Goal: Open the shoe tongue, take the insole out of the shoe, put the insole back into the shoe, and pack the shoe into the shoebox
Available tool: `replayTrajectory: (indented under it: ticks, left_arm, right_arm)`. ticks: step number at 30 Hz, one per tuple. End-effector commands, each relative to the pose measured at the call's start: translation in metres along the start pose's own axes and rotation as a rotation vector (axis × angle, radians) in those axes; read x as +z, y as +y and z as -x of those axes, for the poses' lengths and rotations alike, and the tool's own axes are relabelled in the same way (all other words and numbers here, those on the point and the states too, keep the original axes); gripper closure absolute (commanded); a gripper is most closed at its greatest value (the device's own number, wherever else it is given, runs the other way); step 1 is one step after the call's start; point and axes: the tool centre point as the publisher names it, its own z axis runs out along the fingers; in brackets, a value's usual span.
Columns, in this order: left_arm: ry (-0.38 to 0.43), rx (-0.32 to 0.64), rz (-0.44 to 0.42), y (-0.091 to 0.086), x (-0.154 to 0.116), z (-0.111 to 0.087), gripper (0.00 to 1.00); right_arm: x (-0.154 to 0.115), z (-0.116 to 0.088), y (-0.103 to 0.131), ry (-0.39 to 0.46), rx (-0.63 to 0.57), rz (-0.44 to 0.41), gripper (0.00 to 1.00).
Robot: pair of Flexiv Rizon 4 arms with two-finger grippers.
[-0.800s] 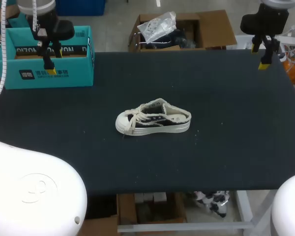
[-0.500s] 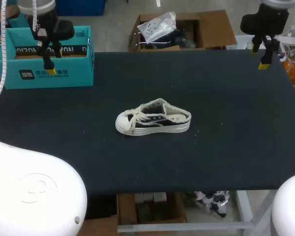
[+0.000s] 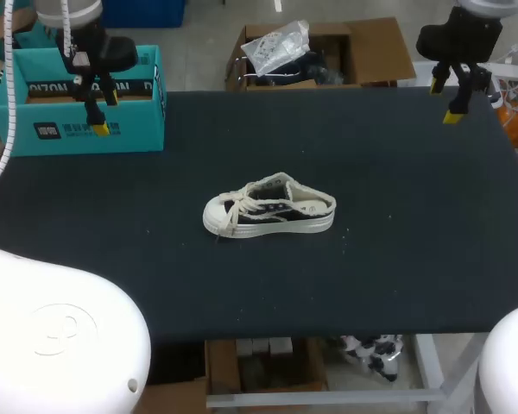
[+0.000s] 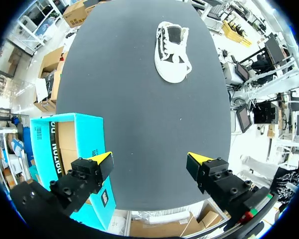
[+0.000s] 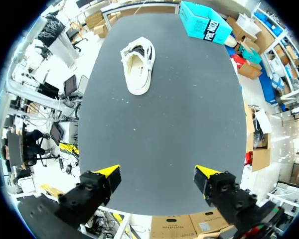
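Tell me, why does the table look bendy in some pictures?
In the left wrist view and the right wrist view, the fisheye lens bows the table into a rounded shape and makes the shoe look small and far; in the head view the table's edges run straight, and its dark top shows no glare.

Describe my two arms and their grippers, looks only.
Both arms have glossy white rounded shells: left arm, right arm. A white coiled cable runs along the left one. The left gripper and right gripper have black, bolt-studded fingers with yellow wedge tips.
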Motion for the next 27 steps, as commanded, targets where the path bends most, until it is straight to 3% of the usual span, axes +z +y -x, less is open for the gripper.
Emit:
replayTrajectory:
  ticks: [1,4,7,12,15,27]
  left_arm:
    - [0.026,-0.112,-0.043,-0.017,0.013,-0.008,0.00]
    - [0.066,-0.239,-0.079,-0.022,0.017,-0.012,0.00]
    - [0.050,-0.316,-0.110,-0.030,0.018,-0.019,0.00]
    - [0.044,-0.374,-0.147,-0.051,0.028,-0.038,0.00]
    - [-0.004,-0.389,-0.137,-0.055,0.028,-0.042,0.00]
    - [-0.004,-0.389,-0.137,-0.055,0.028,-0.042,0.00]
  right_arm:
    - [0.028,-0.015,-0.004,-0.032,0.008,0.116,0.00]
    - [0.047,-0.020,0.004,-0.019,0.026,0.187,0.00]
    - [0.062,-0.026,0.014,-0.024,0.029,0.273,0.00]
    - [0.083,-0.038,0.039,-0.054,0.040,0.393,0.00]
    - [0.095,-0.042,0.056,-0.065,0.051,0.459,0.00]
    - [0.095,-0.042,0.056,-0.065,0.051,0.459,0.00]
